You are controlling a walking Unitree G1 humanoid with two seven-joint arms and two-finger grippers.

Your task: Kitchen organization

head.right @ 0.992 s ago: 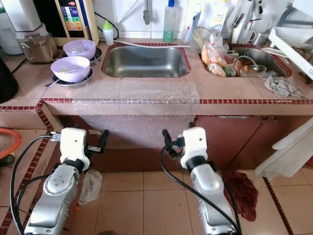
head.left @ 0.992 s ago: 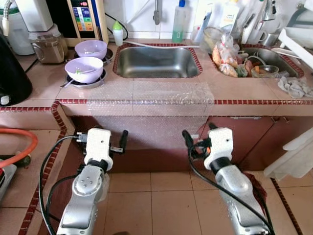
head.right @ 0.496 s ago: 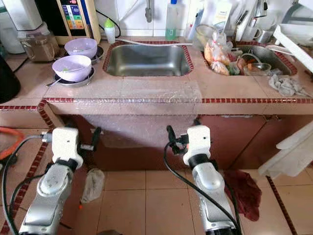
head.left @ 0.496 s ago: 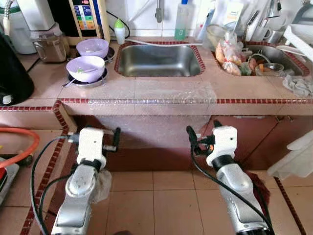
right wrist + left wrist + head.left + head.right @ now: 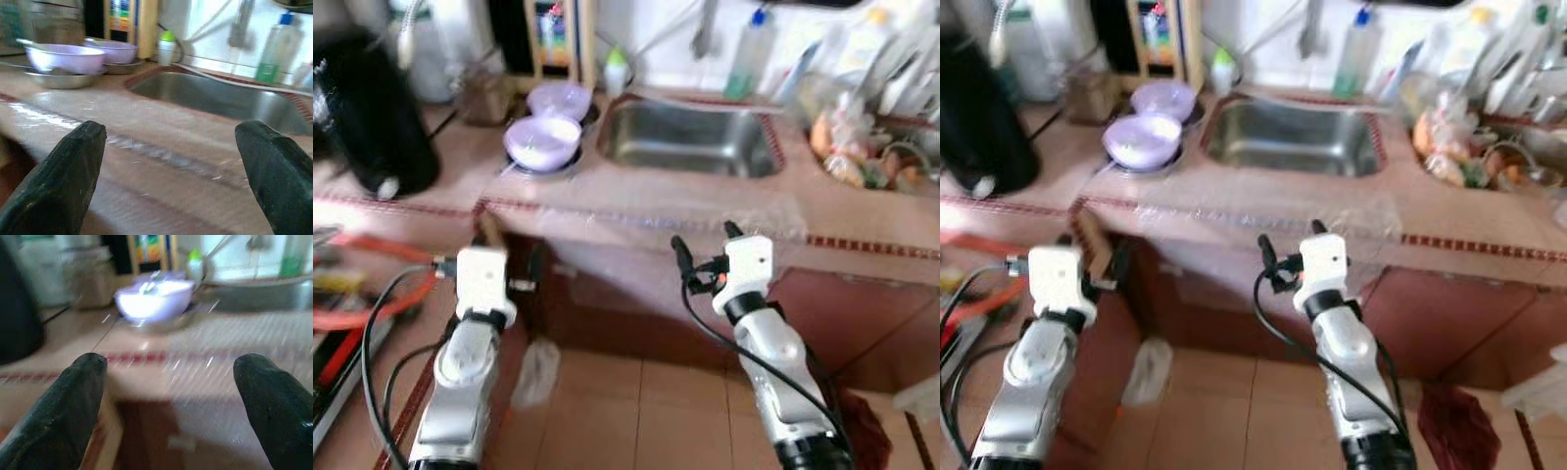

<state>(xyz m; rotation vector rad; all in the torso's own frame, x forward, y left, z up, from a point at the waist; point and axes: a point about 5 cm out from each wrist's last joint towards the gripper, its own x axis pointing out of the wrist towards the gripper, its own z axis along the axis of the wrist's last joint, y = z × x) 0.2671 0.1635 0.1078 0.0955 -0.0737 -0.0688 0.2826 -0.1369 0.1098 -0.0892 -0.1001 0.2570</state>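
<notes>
Two lilac bowls point(image 5: 544, 140) point(image 5: 152, 297) sit on metal plates on the tiled counter point(image 5: 450, 162), left of the steel sink point(image 5: 690, 139) point(image 5: 220, 100). A sheet of bubble wrap point(image 5: 666, 211) lies over the counter's front edge. My left gripper point(image 5: 512, 257) point(image 5: 171, 367) is held open in front of the counter's corner, below the bowls. My right gripper point(image 5: 705, 243) point(image 5: 171, 132) is open too, level with the counter edge before the sink. Neither holds anything. All views are blurred.
A black appliance point(image 5: 372, 108) stands at the counter's left. Bottles point(image 5: 742, 67) line the wall behind the sink, and bagged food point(image 5: 842, 152) lies to the right. An orange hose point(image 5: 362, 299) is at my left. A white bag point(image 5: 536, 367) and a red rag point(image 5: 1457, 431) lie on the floor.
The camera has swung left and gone blurry. Both grippers now sit higher against the counter front, the right one up at edge level. Both stay open and empty.
</notes>
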